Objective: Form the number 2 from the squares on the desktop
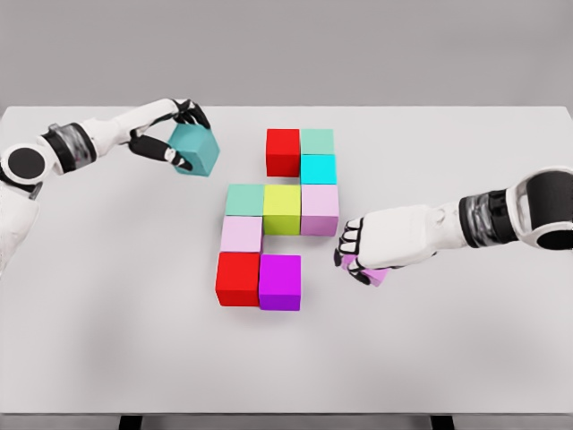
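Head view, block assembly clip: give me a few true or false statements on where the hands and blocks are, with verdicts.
1. The left hand holds a teal cube above the table. True.
2. The right hand is empty. False: its fingers are curled over a pink cube.
3. The yellow-green cube sits between a green and a pink cube. True.
4. The purple cube is in the top row. False: it is in the bottom row, beside a red cube.
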`<state>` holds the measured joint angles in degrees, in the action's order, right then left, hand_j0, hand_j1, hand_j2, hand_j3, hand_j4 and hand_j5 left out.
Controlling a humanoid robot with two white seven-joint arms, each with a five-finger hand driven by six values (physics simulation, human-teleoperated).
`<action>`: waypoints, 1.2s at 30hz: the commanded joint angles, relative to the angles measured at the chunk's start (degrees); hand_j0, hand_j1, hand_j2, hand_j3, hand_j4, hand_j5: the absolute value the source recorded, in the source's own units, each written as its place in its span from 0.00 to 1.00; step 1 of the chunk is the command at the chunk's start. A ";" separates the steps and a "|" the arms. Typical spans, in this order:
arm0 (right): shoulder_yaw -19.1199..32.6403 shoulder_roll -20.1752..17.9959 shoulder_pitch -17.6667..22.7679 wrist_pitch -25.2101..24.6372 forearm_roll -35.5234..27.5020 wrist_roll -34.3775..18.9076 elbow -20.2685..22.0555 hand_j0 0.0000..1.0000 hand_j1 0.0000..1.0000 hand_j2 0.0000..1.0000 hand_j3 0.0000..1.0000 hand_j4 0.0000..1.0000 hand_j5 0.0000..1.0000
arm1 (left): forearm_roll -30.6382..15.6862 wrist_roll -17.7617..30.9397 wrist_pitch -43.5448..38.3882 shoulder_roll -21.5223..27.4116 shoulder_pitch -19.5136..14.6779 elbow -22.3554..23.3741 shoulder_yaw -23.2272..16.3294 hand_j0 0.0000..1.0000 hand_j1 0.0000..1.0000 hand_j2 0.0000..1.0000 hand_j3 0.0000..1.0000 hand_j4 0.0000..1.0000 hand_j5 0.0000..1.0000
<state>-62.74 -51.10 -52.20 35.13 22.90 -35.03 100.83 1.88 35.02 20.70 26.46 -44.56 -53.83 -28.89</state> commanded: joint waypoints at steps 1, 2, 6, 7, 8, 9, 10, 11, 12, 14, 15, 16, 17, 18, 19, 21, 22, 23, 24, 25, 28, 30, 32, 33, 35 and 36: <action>-2.73 1.35 -0.18 -0.13 -0.31 0.03 0.07 0.40 0.40 0.40 0.40 0.40 0.40 | 0.23 -0.02 -0.31 -1.32 -0.26 1.27 0.06 0.32 0.32 0.32 0.32 0.32 0.32; -4.40 2.23 -0.88 -0.13 -0.31 0.03 -0.01 0.40 0.40 0.40 0.40 0.40 0.40 | 0.40 -0.02 -0.31 -2.11 -0.53 2.15 0.06 0.32 0.32 0.32 0.32 0.32 0.32; -6.43 3.20 -2.38 -0.13 -0.31 0.03 -0.01 0.40 0.40 0.40 0.40 0.40 0.40 | 1.99 -0.02 -0.31 -4.31 -2.20 5.49 -0.03 0.32 0.32 0.32 0.32 0.32 0.32; -6.43 3.20 -2.38 -0.13 -0.31 0.03 -0.01 0.40 0.40 0.40 0.40 0.40 0.40 | 2.43 -0.02 -0.31 -4.93 -2.64 6.46 -0.03 0.32 0.32 0.32 0.32 0.32 0.32; -6.52 3.11 -2.38 -0.13 -0.31 0.03 -0.02 0.40 0.40 0.40 0.40 0.40 0.40 | 2.69 -0.02 -0.31 -5.45 -3.08 7.24 -0.20 0.32 0.32 0.32 0.32 0.32 0.32; -6.78 3.11 -2.38 -0.13 -0.31 0.03 0.07 0.41 0.41 0.41 0.41 0.41 0.41 | 2.95 -0.02 -0.31 -5.81 -3.52 8.21 -0.20 0.32 0.32 0.32 0.32 0.32 0.32; -6.87 3.11 -2.38 -0.13 -0.31 0.03 -0.02 0.42 0.42 0.42 0.42 0.42 0.42 | 3.22 -0.02 -0.31 -6.51 -3.96 9.09 -0.20 0.32 0.32 0.32 0.32 0.32 0.32; -6.78 3.11 -2.47 -0.13 -0.31 0.03 -0.02 0.47 0.47 0.47 0.47 0.47 0.47 | 3.83 -0.02 -0.22 -7.30 -4.66 10.67 -0.20 0.32 0.32 0.32 0.32 0.32 0.32; -6.78 3.02 -2.47 -0.13 -0.31 0.03 -0.02 0.57 0.57 0.57 0.57 0.57 0.57 | 4.01 -0.02 -0.22 -7.74 -5.01 11.38 -0.20 0.32 0.32 0.32 0.32 0.32 0.32; -6.69 2.94 -2.47 -0.13 -0.31 0.03 -0.02 0.89 0.89 0.89 0.89 0.89 0.89 | 4.53 -2.40 -0.13 -8.53 -5.28 12.17 -0.20 0.32 0.32 0.32 0.32 0.32 0.32; -6.69 2.94 -2.55 -0.13 -0.31 0.03 -0.02 1.00 1.00 1.00 1.00 1.00 1.00 | 4.97 -3.64 -0.04 -8.79 -5.36 12.17 -0.20 0.32 0.32 0.32 0.32 0.32 0.32; -6.60 2.85 -2.64 -0.13 -0.31 0.03 -0.02 1.00 1.00 1.00 1.00 1.00 1.00 | 4.98 -4.17 -0.04 -9.06 -5.36 12.17 -0.20 0.32 0.32 0.32 0.32 0.32 0.32; -6.52 2.85 -2.64 -0.13 -0.31 0.03 -0.02 1.00 1.00 1.00 1.00 1.00 1.00 | 5.24 -5.13 0.13 -9.41 -5.36 12.17 -0.20 0.32 0.32 0.32 0.32 0.32 0.32; -6.34 2.85 -2.73 -0.13 -0.31 0.03 -0.02 1.00 1.00 1.00 1.00 1.00 1.00 | 5.24 -5.40 0.13 -9.41 -5.45 12.17 -0.20 0.32 0.32 0.32 0.32 0.32 0.32; -6.25 2.85 -3.08 -0.13 -0.40 0.03 -0.02 1.00 1.00 1.00 1.00 1.00 1.00 | 5.24 -5.49 0.13 -9.50 -5.63 12.26 -0.20 0.32 0.32 0.32 0.32 0.32 0.32; -5.64 2.06 -3.43 -0.13 -0.40 0.03 -0.02 1.00 1.00 1.00 1.00 1.00 1.00 | 5.33 -6.10 0.04 -10.46 -6.24 13.40 -0.20 0.32 0.32 0.32 0.32 0.32 0.32; -3.88 0.83 -3.52 -0.13 -0.49 0.03 -0.02 1.00 1.00 1.00 1.00 1.00 1.00 | 5.85 -6.72 -0.04 -10.64 -6.42 13.49 -0.20 0.32 0.32 0.32 0.32 0.32 0.32; -2.39 -0.23 -3.52 -0.13 -0.66 0.03 -0.02 1.00 1.00 1.00 1.00 1.00 1.00 | 6.47 -7.59 -0.04 -11.25 -6.51 14.54 -0.20 0.32 0.32 0.32 0.32 0.32 0.32; -1.42 -0.67 -3.52 -0.13 -0.66 0.03 -0.02 1.00 1.00 1.00 1.00 1.00 1.00 | 6.64 -8.39 -0.04 -11.78 -6.60 15.42 -0.20 0.32 0.32 0.32 0.32 0.32 0.32; -1.07 -0.93 -3.52 -0.13 -0.75 0.03 -0.10 1.00 1.00 1.00 1.00 1.00 1.00 | 7.17 -8.56 -0.04 -11.96 -6.60 15.51 -0.20 0.32 0.32 0.32 0.32 0.32 0.32; 4.29 -4.80 -3.52 -0.13 -2.16 0.03 -0.10 1.00 1.00 1.00 1.00 1.00 1.00 | 7.44 -8.56 -0.05 -13.01 -7.30 16.83 -0.20 0.32 0.32 0.32 0.32 0.32 0.32; 5.08 -6.73 -3.35 -0.13 -3.39 0.03 -0.19 1.00 1.00 1.00 1.00 1.00 1.00 | 7.79 -8.56 -0.04 -13.54 -7.39 17.27 -0.20 0.32 0.32 0.32 0.32 0.32 0.32; 5.79 -9.63 -2.12 -0.13 -3.48 0.03 -0.28 1.00 1.00 1.00 1.00 1.00 1.00 | 8.05 -8.56 -0.13 -14.33 -7.39 17.36 -0.20 0.32 0.32 0.32 0.32 0.32 0.32; 5.79 -11.39 -0.89 -0.13 -3.39 0.03 -0.28 1.00 1.00 1.00 1.00 1.00 1.00 | 8.14 -8.56 -0.13 -14.33 -7.39 17.44 -0.20 0.32 0.32 0.32 0.32 0.32 0.32; 5.70 -13.49 1.40 -0.13 -3.30 0.03 -0.28 1.00 1.00 1.00 1.00 1.00 1.00 | 8.05 -8.65 0.04 -14.33 -7.30 17.36 -0.20 0.32 0.32 0.32 0.32 0.32 0.32; 5.70 -14.55 2.72 -0.13 -3.21 0.03 -0.28 1.00 1.00 1.00 1.00 1.00 1.00 | 8.05 -8.65 0.13 -14.33 -7.30 17.36 -0.20 0.32 0.32 0.32 0.32 0.32 0.32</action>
<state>-57.40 -63.02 -48.36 35.17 20.04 -35.03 100.58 10.29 26.49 20.77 12.34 -51.86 -36.53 -29.23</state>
